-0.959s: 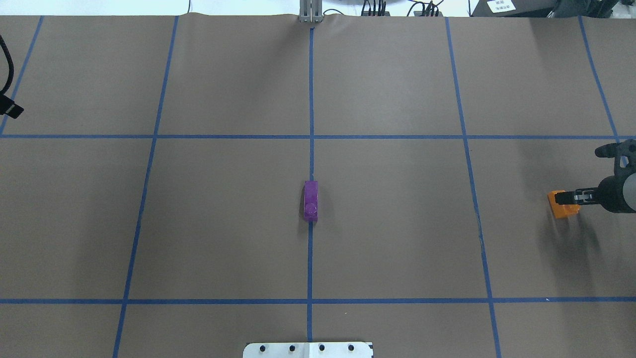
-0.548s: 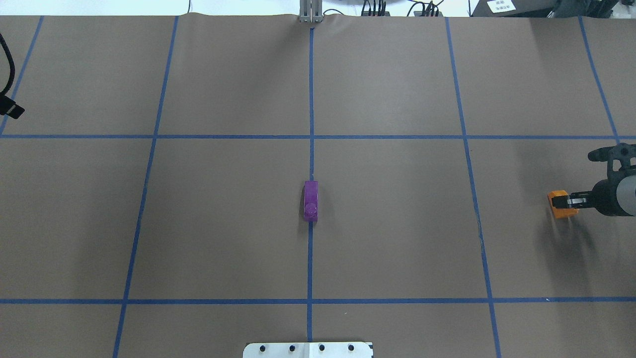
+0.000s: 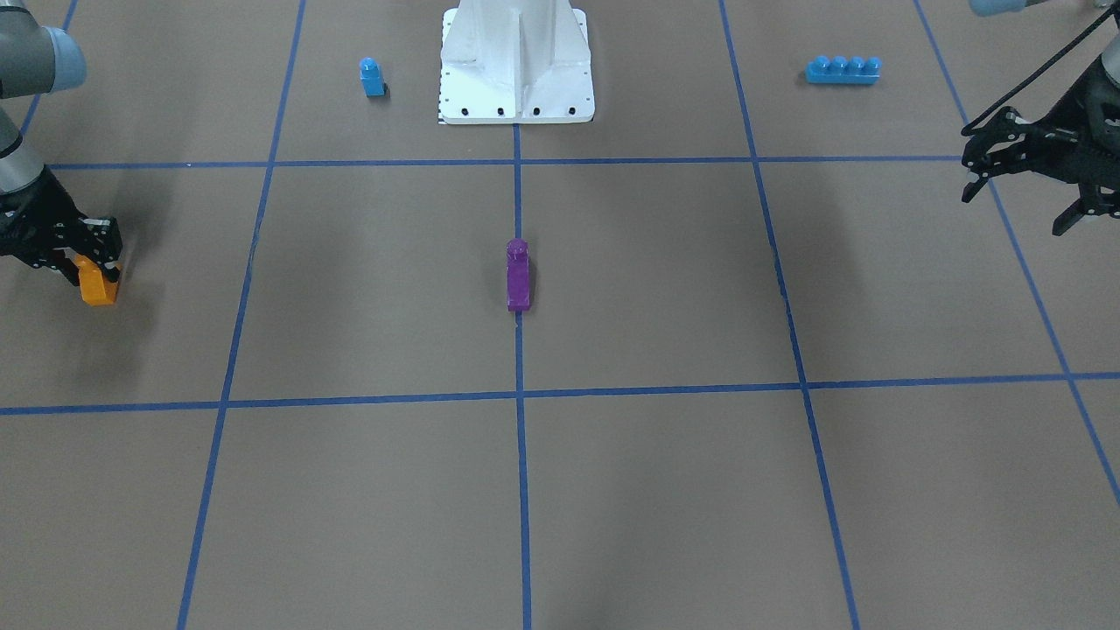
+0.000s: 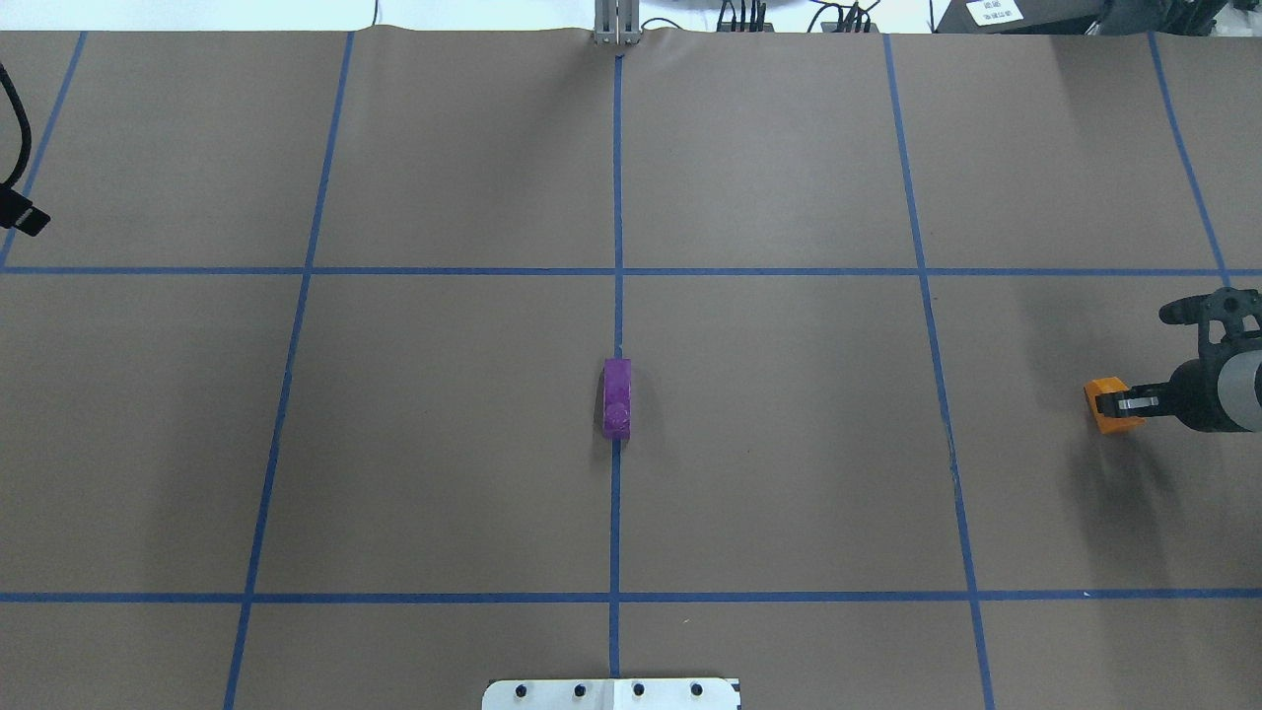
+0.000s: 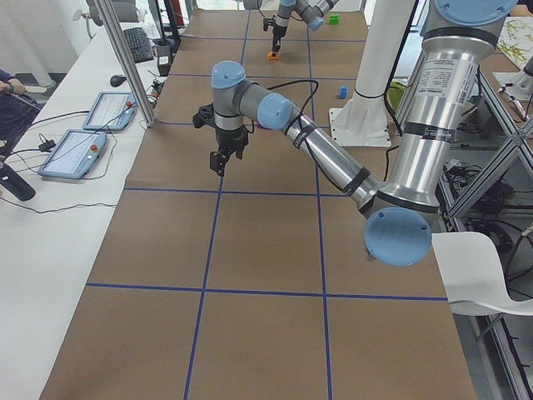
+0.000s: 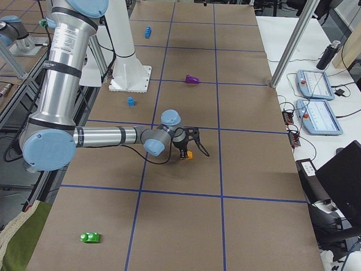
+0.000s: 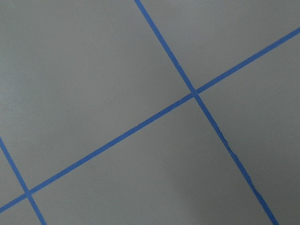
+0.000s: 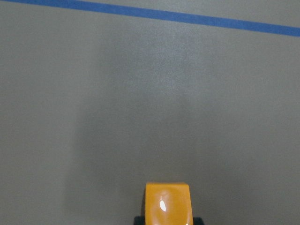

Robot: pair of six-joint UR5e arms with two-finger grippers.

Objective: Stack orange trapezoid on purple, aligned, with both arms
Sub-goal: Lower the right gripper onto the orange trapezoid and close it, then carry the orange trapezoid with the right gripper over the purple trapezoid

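The orange trapezoid (image 4: pixel 1106 407) is between the fingers of my right gripper (image 4: pixel 1120 404) at the table's far right and rests on the paper. It also shows in the front-facing view (image 3: pixel 96 285) and at the bottom of the right wrist view (image 8: pixel 167 204). The purple block (image 4: pixel 617 397) lies on the centre tape line, apart from both grippers, and also shows in the front-facing view (image 3: pixel 518 276). My left gripper (image 3: pixel 1019 206) hovers open and empty over the table's far left side. The left wrist view shows only paper and tape.
A small blue single-stud block (image 3: pixel 372 77) and a long blue brick (image 3: pixel 843 69) lie near the white robot base (image 3: pixel 516 96). A green block (image 6: pixel 90 237) lies at the near right end. Blue tape lines grid the brown paper.
My right gripper has shifted slightly and is closing on the orange trapezoid. The purple block and the left arm have not moved.
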